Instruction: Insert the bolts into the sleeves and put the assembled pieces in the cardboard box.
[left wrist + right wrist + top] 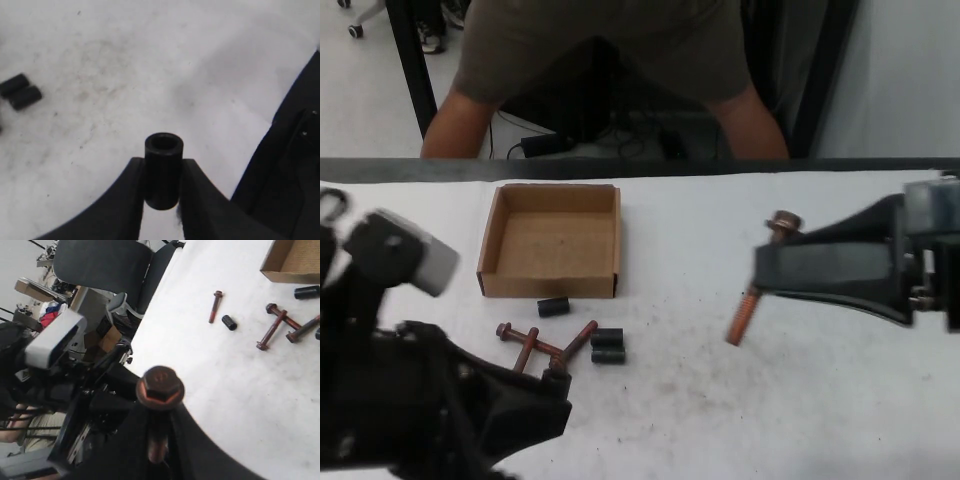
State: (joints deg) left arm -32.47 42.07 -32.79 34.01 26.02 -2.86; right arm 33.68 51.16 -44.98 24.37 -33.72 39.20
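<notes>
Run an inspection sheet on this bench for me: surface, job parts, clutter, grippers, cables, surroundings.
surface: white bench top, marked with dark smudges.
job's things: cardboard box is empty; loose bolts and loose sleeves lie on the bench in front of it.
clutter: nothing seen.
grippers: left gripper has its fingers shut on a sleeve; right gripper is shut on a bolt, held above the bench.
cables: dark leads on the floor behind the bench.
surroundings: dark chair beside the bench.
</notes>
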